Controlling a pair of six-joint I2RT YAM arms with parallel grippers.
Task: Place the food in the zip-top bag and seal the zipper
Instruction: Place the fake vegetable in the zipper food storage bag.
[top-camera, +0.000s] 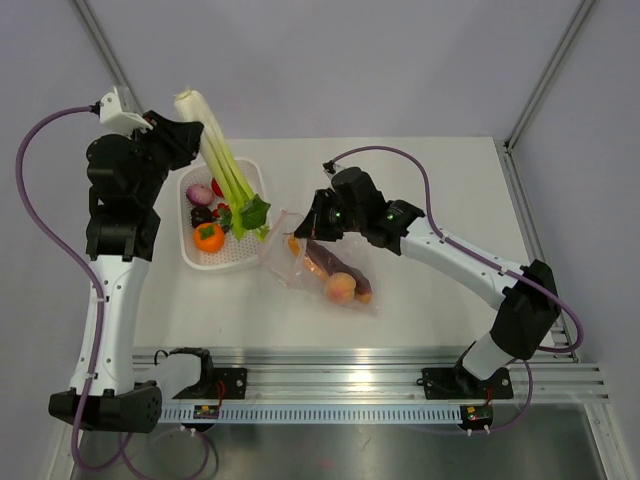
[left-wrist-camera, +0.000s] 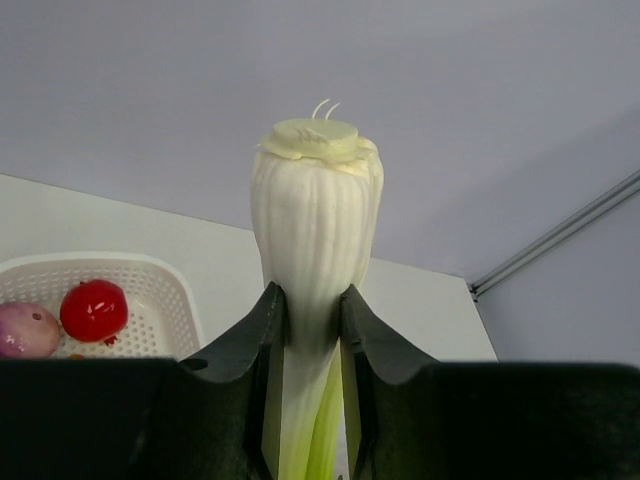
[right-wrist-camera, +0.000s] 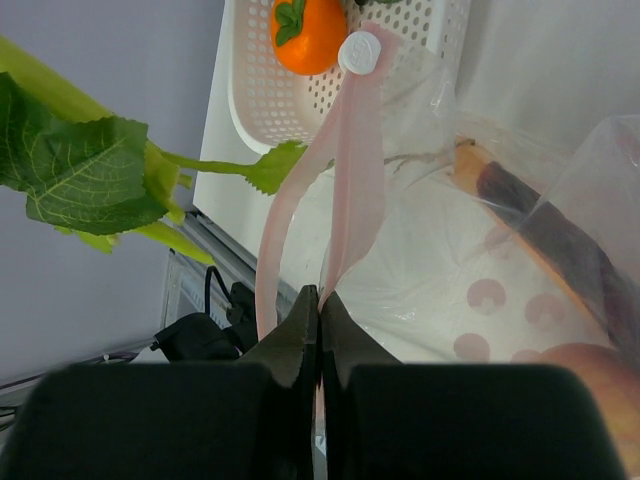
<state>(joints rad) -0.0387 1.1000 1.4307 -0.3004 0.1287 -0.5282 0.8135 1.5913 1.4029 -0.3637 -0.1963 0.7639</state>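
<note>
Celery stalk (left-wrist-camera: 315, 220) is pinched in the left gripper (left-wrist-camera: 310, 300), with the jaws snug on either side just under the white root end, which points up. From the top view the stalk slants down to the right, and its leafy green end hangs over the right side of the white slotted basket (top-camera: 195, 258). Can't tell if the leaves actually touch it.

Basket contents, as far as I can count: one purple onion (top-camera: 200, 193), one red tomato (top-camera: 217, 187) mostly hidden behind the stalk, one persimmon (top-camera: 209, 237), and one dark piece (top-camera: 202, 214) I can't make out. So four things, plus some little red bits next to the dark one.

Over on the other side, the right gripper (right-wrist-camera: 318, 300) is closed tight on the zipper (right-wrist-camera: 350, 170), the pink strip running straight down into the fingertips. The strip shows as two bands, meeting at a round white slider (right-wrist-camera: 360, 52) right by the basket's corner.

The zip-top bag (top-camera: 368, 300) rests on the table (top-camera: 420, 180) with its mouth held up by the right gripper, just right of the basket and reaching toward the near edge. Inside it are three items: one peach (top-camera: 340, 288) at the far end from the mouth, one dark purple eggplant (top-camera: 330, 262), and one carrot (top-camera: 294, 245) nearer the gripper. The eggplant and carrot lie close together.
</note>
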